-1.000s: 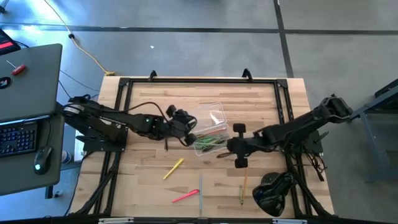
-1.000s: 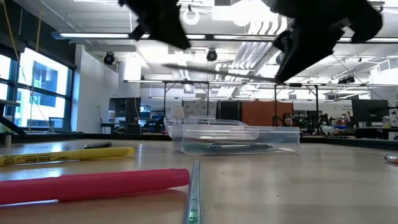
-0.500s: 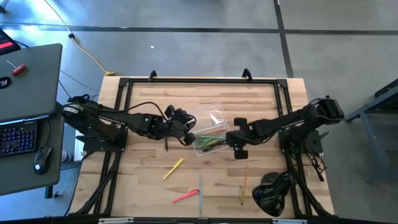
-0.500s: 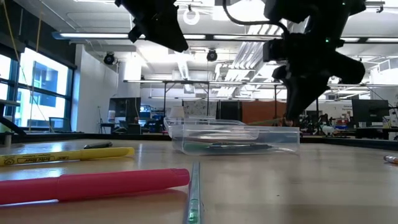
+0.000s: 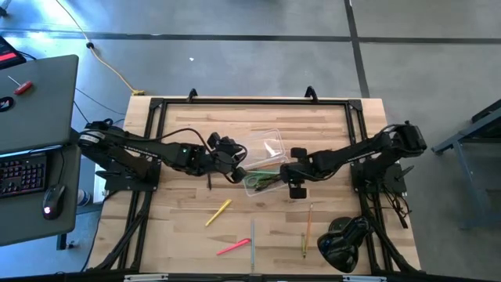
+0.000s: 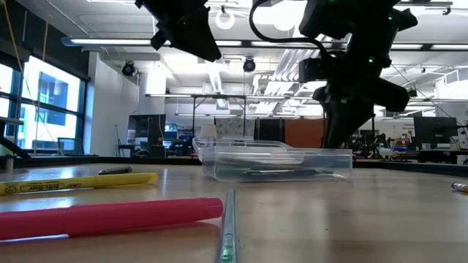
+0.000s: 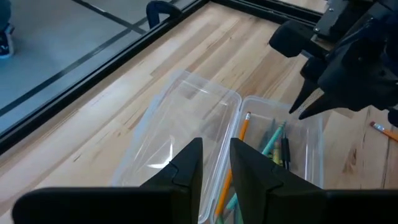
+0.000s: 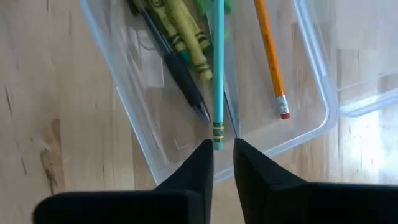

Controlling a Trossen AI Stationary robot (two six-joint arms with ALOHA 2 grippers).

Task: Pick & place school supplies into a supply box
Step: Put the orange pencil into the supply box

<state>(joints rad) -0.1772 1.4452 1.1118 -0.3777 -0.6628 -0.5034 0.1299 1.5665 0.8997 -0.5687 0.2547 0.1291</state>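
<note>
Supply box [image 5: 262, 168], clear plastic and rectangular, sits near the middle of the worktop [image 5: 329, 125] with its see-through lid [image 7: 180, 124] hinged open and lying flat beside it; inside lie an orange pencil [image 8: 268, 53] with a pink eraser, a light blue pencil [image 8: 217, 68], a dark pen [image 8: 171, 62], a yellow-green crayon [image 8: 183, 37] and some green pieces cut off at the edge of the right wrist view; right claw [image 8: 222, 155] hangs over the box's near corner, its two fingers close together with only a narrow gap and nothing between them, the blue pencil's tip just beyond; left claw [image 7: 214, 165] hovers at the other end of the box above the lid hinge, fingers likewise nearly together and empty; still out on the worktop are a yellow marker [image 5: 218, 212], a pink marker [image 5: 233, 247], a thin pale pencil [image 5: 252, 235], an orange pencil [image 5: 309, 220] and a short brownish one [image 5: 304, 244]; a bulky black object [image 5: 344, 243] rests by the right front corner; in the low view the box contents show only as dim streaks.
</note>
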